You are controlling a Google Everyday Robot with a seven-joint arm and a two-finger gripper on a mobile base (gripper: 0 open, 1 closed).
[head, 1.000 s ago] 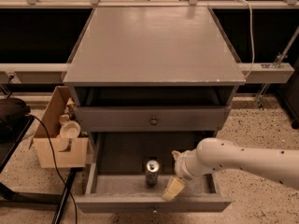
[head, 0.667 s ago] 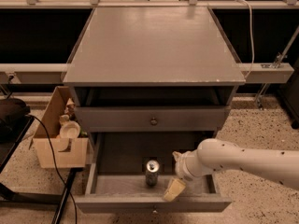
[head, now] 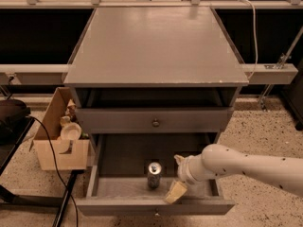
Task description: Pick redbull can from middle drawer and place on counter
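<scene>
White arm (head: pixel 251 164) from right, hand (head: pixel 173 178) low centre (fingers (head: pixel 175 192) spread)

Robot lab; gripper (head: pixel 173 178) inside middle drawer (head: pixel 122 161)

One redbull can (head: pixel 154 174), jaws beside it

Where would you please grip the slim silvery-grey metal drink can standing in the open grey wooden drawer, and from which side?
Grip the redbull can around its cylindrical side, below the lid, coming from the right, where the gripper sits open. The can stands upright in the grey middle drawer, apart from the walls.
</scene>
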